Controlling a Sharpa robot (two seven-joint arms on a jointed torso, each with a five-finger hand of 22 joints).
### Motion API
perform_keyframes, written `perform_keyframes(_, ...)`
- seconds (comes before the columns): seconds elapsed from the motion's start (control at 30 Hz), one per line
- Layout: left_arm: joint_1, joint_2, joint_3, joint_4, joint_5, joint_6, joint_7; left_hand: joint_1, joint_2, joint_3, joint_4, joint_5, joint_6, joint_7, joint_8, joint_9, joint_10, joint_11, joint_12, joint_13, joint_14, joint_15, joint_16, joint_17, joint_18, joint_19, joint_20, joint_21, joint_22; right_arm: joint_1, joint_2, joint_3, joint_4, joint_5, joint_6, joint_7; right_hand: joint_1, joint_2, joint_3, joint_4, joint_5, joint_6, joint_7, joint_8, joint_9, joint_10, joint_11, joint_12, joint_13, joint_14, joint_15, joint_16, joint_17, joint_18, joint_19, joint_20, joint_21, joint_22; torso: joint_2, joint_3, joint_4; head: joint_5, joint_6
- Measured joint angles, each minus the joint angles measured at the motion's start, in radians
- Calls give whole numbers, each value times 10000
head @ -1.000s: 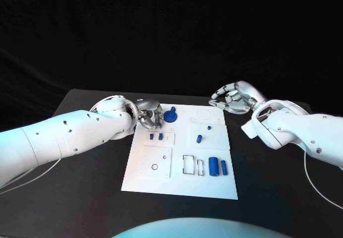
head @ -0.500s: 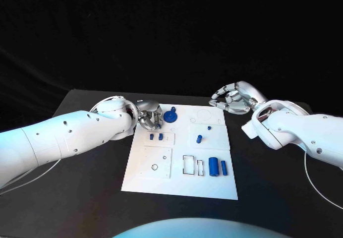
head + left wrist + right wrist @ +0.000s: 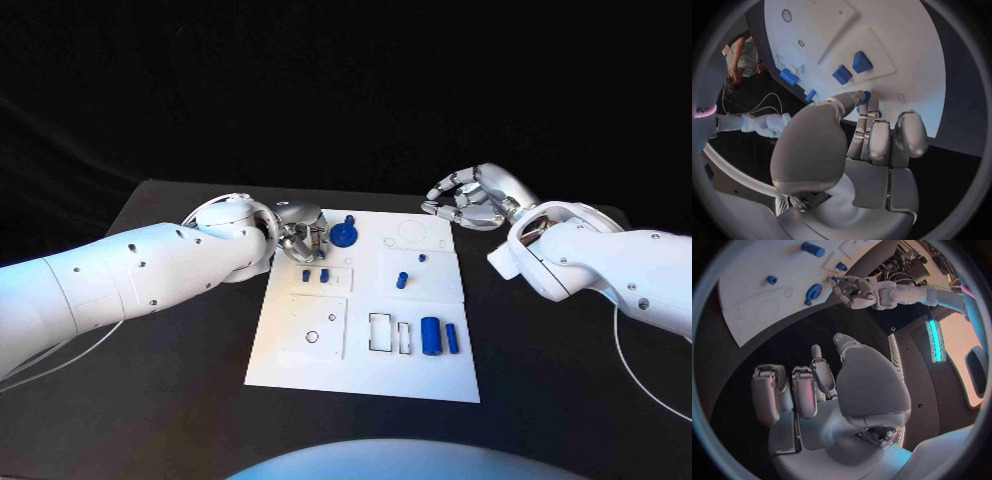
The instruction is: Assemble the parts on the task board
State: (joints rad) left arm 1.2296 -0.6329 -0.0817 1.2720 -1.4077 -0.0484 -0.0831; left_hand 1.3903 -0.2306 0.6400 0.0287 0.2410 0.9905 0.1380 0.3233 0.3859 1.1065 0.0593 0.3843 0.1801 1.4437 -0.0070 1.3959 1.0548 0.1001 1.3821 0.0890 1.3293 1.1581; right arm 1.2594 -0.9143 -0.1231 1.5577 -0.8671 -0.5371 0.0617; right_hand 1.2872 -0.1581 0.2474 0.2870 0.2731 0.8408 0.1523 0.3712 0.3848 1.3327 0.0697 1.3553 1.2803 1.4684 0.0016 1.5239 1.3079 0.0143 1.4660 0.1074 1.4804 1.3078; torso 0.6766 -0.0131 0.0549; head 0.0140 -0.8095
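Note:
The white task board [image 3: 368,350] lies in the middle of the black table. A blue round part [image 3: 345,235] stands at its far left corner, and my left hand [image 3: 300,236] is at a small blue piece just left of it. In the left wrist view the thumb and a finger [image 3: 856,100] close on this small blue piece [image 3: 867,94]. My right hand [image 3: 470,200] hovers off the board's far right corner, fingers curled in and holding nothing. The right wrist view shows the curled fingers [image 3: 792,390], the left hand [image 3: 854,290] and the round part [image 3: 812,292].
Two small blue blocks [image 3: 316,274] sit on the board's left side, two small pegs [image 3: 404,281] near its centre, and two blue cylinders [image 3: 440,336] at the right beside a rectangular slot [image 3: 379,331]. Bare black table surrounds the board.

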Motion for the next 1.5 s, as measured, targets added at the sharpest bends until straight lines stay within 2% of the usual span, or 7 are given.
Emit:
perform_keyframes(0.47,-20,-26,-42,1,15,34,-71,-273,-272,-27,-27,62,-473,210,-452,-195,-362,357,-623,-189,-163,163,-48,-337,0,-262,163,-245,-357,0,6,3,-15,-3,-1,0,0,0,0,0,0,0,0,40,0,0,0,0,-1,0,0,0,-2,1,0,0,0,-1,-2,-1,-1,-2,-11)
perform_keyframes(0.93,-33,-44,-46,-35,12,23,-85,-352,-352,3,-56,62,-969,315,-796,-351,-613,462,-894,-260,-288,288,-97,-550,1,-355,257,-387,-570,-1,0,0,-45,-6,0,1,0,0,0,0,0,0,0,40,0,0,0,0,-1,0,0,0,-3,1,0,0,0,-3,-27,27,-23,46,74)
perform_keyframes(1.13,-35,-108,-41,-31,12,12,-86,-394,-394,3,-56,62,-1169,337,-948,-422,-714,480,-1009,-281,-311,310,-153,-689,-1,-425,255,-464,-673,-1,-14,0,-85,-27,1,0,0,0,0,0,0,0,0,40,-10,-35,-35,-58,-95,0,0,-39,-3,1,0,0,-111,-4,-27,24,-18,27,91)
perform_keyframes(1.27,-35,-192,-29,16,12,6,-86,-405,-404,3,-56,62,-1327,349,-1028,-472,-845,478,-1065,-301,-324,324,-153,-771,0,-458,289,-514,-743,-1,-20,3,-160,-48,10,-13,31,-31,0,0,0,-41,-33,39,-28,-1104,-18,-1062,-1286,0,0,-356,-4,162,0,0,-676,-5,-26,12,-12,21,92)
perform_keyframes(1.37,-36,-311,-12,95,20,3,-83,-405,-404,3,-56,62,-1422,371,-1088,-510,-1010,536,-1135,-327,-412,372,-234,-924,1,-571,293,-641,-893,-1,-15,3,-248,-95,23,-25,289,-29,184,-50,0,-135,-12,78,-42,-2668,-29,-3102,-3521,-36,-36,-595,-4,317,-89,-89,-1138,-5,-21,5,-12,14,93)
perform_keyframes(1.47,-38,-523,49,232,110,-7,-46,-338,-471,-9,-99,62,-1488,437,-1088,-548,-1237,585,-1205,-353,-577,427,-338,-1248,0,-752,331,-848,-1174,-1,-11,1,-353,-221,58,-56,1049,-33,926,-320,-201,-271,-15,79,-79,-3303,80,-5164,-5351,-12,-60,-780,-143,319,-236,-160,-1492,-1,-17,0,-12,5,92)
perform_keyframes(1.5,-38,-594,77,270,159,-15,-33,-338,-470,2,-110,62,-1488,437,-1088,-550,-1239,587,-1205,-353,-577,428,-338,-1283,-1,-762,342,-852,-1195,-1,-12,1,-380,-280,79,-73,1187,-109,1211,-389,-315,-117,15,78,-107,-3570,21,-5709,-5794,-13,-60,-822,-199,318,-250,-145,-1582,2,-15,-1,-10,-1,92)
